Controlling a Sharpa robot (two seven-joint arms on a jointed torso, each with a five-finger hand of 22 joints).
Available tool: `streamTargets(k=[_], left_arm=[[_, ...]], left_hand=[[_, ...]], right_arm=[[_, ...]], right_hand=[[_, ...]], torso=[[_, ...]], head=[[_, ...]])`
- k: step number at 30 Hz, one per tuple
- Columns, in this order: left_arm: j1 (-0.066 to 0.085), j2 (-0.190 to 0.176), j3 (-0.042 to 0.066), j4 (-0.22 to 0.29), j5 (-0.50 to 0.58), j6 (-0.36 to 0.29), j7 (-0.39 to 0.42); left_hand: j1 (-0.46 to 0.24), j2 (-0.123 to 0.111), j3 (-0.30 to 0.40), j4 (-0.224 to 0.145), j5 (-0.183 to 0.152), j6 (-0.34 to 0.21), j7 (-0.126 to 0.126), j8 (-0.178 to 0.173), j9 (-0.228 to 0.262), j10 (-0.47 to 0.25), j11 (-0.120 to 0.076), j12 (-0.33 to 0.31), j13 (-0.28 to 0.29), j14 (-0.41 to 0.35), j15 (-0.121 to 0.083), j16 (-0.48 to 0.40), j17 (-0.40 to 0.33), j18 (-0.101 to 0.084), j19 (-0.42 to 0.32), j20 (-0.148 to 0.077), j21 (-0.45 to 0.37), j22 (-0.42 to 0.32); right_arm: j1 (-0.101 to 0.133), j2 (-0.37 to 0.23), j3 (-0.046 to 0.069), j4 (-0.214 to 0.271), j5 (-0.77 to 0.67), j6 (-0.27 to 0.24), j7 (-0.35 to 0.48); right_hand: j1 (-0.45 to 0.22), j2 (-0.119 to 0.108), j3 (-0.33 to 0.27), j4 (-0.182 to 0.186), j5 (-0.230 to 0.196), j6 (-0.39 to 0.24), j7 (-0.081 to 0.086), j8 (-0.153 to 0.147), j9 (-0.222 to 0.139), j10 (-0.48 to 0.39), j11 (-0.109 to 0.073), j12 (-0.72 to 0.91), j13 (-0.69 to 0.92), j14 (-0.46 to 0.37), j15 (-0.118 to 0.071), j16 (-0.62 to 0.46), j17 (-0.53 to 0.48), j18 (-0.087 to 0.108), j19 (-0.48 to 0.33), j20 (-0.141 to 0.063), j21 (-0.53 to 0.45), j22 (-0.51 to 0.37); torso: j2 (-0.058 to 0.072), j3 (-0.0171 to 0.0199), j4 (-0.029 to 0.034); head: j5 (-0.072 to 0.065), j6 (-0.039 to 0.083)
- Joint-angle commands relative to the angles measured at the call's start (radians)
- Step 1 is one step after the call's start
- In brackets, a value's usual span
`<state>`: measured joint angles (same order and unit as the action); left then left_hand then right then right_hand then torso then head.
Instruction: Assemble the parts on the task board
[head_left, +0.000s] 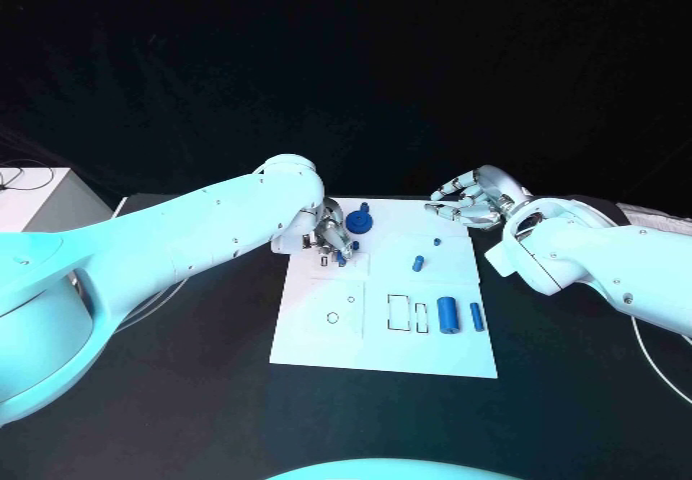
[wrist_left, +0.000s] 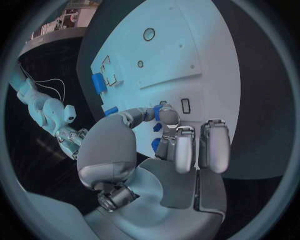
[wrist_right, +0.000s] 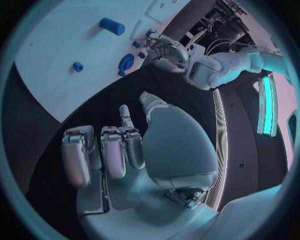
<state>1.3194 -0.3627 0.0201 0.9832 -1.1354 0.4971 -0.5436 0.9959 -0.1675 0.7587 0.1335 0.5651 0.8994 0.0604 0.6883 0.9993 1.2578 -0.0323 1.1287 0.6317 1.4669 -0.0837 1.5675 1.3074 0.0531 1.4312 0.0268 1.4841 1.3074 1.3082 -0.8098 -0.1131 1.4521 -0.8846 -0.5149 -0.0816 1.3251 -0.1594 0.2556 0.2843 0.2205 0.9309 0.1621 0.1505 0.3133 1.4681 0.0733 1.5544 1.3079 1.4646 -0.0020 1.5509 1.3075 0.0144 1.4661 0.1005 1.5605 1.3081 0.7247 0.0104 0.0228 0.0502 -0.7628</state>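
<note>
So the left hand is down on the far left corner of the task board, fingers curled in around some small blue parts. Looks like it's pinching one of them, but I honestly can't tell if it has a real hold or is just touching. The right hand hovers off the board's far right corner, over bare tabletop, fingers loosely spread and holding nothing.

Other parts are spread out. A blue knob-like piece sits at the far edge next to the left hand, a small peg mid-board, and a fat cylinder with a thinner pin beside it toward the near right, just next to the rectangular slots.

If I were doing this step, I'd go slow, keep the piece upright, and line it up square over its hole before pressing. Also watch those curled fingers don't bump the knob next door. The right hand could come in and steady the board.
</note>
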Motion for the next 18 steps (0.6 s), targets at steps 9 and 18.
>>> streamTargets(k=[9, 18], left_arm=[[0.000, -0.007, 0.000, 0.004, -0.011, 0.027, 0.001], [0.000, -0.008, 0.000, 0.004, -0.011, 0.031, 0.001]], left_hand=[[0.003, 0.011, 0.176, -0.169, 0.002, 0.024, -0.025, 0.003, 0.003, 0.001, -0.005, 0.005, 0.000, 0.104, -0.006, 0.003, 0.263, -0.005, 0.004, -0.005, 0.003, 0.050], [0.003, 0.010, 0.176, -0.170, 0.002, 0.023, -0.025, 0.003, 0.004, 0.000, -0.005, 0.004, -0.002, 0.104, -0.006, 0.003, 0.263, -0.005, 0.004, -0.005, 0.003, 0.051]], right_arm=[[0.000, -0.002, 0.000, 0.002, -0.010, 0.015, 0.003], [0.000, -0.002, 0.000, 0.001, -0.010, 0.016, 0.002]], right_hand=[[-0.010, -0.004, 0.005, 0.001, 0.006, -0.004, 0.001, 0.003, 0.000, 0.083, 0.007, -0.006, 0.246, 0.088, 0.008, -0.005, 0.185, -0.011, 0.098, 0.009, -0.002, 0.254], [-0.011, -0.004, 0.006, 0.001, 0.007, -0.005, 0.001, 0.004, 0.000, 0.083, 0.007, -0.006, 0.246, 0.088, 0.008, -0.005, 0.185, -0.011, 0.098, 0.009, -0.002, 0.254]], torso=[[0.000, -0.0005, 0.0009], [0.000, 0.0001, 0.0001]], head=[[-0.001, -0.002], [0.001, -0.001]])
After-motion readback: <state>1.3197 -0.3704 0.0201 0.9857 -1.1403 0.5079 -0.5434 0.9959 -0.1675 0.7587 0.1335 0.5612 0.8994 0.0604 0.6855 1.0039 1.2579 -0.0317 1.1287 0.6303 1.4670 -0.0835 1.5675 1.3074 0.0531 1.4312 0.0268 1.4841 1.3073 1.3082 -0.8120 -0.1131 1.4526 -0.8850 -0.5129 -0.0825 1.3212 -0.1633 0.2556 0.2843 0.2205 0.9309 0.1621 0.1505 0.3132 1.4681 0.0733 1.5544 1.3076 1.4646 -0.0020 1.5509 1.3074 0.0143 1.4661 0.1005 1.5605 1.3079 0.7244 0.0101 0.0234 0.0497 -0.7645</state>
